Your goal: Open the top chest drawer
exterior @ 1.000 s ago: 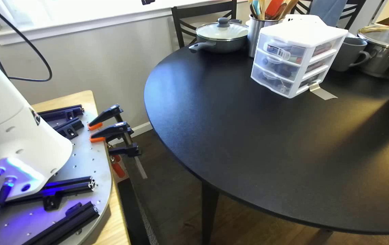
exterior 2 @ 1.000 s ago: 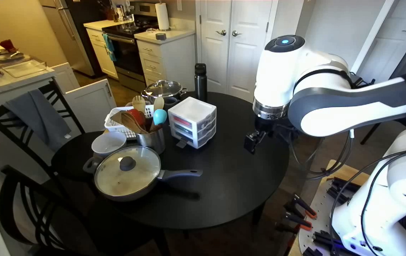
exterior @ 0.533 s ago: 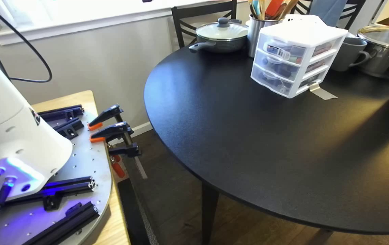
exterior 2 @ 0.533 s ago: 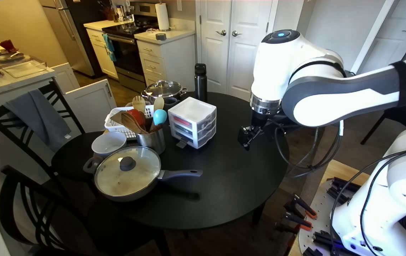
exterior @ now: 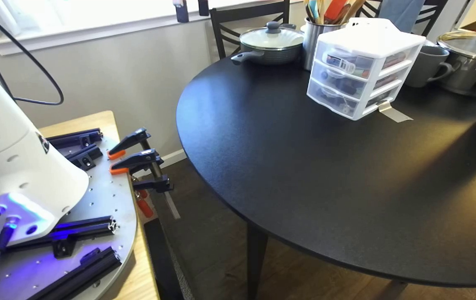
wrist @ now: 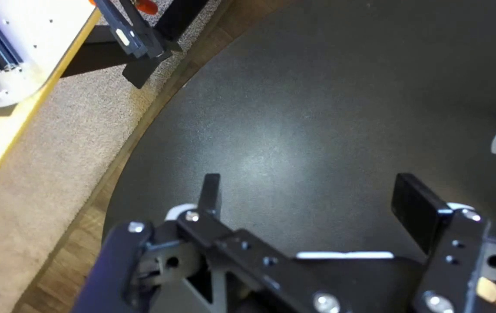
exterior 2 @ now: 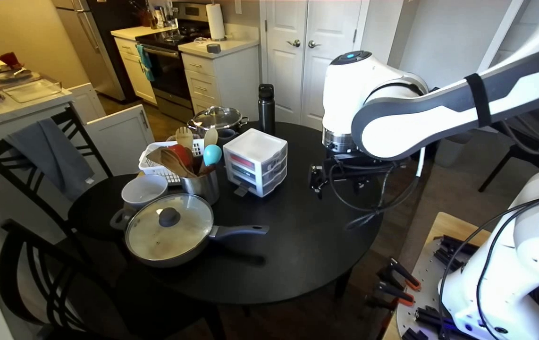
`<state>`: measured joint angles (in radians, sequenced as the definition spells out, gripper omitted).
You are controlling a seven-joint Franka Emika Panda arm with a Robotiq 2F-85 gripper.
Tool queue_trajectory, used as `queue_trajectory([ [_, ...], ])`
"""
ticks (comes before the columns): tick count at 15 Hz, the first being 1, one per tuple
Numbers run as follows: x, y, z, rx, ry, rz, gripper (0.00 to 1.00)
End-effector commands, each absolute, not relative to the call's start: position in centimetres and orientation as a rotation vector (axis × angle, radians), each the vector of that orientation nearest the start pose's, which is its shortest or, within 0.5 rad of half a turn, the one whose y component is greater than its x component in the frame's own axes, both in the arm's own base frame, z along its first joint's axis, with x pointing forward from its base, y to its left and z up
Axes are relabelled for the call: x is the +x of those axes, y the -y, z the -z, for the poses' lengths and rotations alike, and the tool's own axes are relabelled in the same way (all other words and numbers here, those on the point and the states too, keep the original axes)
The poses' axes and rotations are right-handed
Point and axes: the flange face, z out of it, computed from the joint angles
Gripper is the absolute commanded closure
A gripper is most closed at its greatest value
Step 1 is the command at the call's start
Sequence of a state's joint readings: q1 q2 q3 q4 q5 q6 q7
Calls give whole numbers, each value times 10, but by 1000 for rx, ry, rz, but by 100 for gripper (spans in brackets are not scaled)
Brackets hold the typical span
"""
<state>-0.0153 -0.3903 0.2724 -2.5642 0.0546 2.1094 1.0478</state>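
The white-framed organiser [exterior: 371, 39] stands upright on the black round table in both exterior views. Its top drawer [exterior: 346, 62] is the uppermost of three clear drawers and looks shut, flush with the lower ones. Its front also shows in an exterior view [exterior 2: 274, 162], with red contents seen through the side. My gripper [exterior 2: 315, 182] hangs over the table to the right of the organiser there, apart from it. In the wrist view my gripper [wrist: 308, 180] has its fingers wide apart with only tabletop between them; the organiser cannot be made out there.
A lidded pan [exterior 2: 170, 231] with a long handle, a utensil holder [exterior 2: 203, 186], a black bottle [exterior 2: 266, 108] and a steel pot [exterior 2: 217, 118] stand around the organiser. Tape [exterior: 394, 112] lies at its base. The table edge [wrist: 143, 130] curves near the robot's stand.
The arm has swung, and the gripper has moved left in an exterior view, closer to the organiser, while turning. Two dark tips now show at the top edge of an exterior view. The organiser has not moved.
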Motion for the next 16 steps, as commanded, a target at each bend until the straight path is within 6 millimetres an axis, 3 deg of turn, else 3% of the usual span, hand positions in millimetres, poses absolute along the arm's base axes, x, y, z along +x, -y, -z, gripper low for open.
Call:
queue_trajectory([
  [1,409,-85,-377,-2760,-1565,-87,0],
  [8,439,-76,-362,-2350,-1898,-43,0],
  [16,451,-61,-356,-1893,-2179,163,0],
])
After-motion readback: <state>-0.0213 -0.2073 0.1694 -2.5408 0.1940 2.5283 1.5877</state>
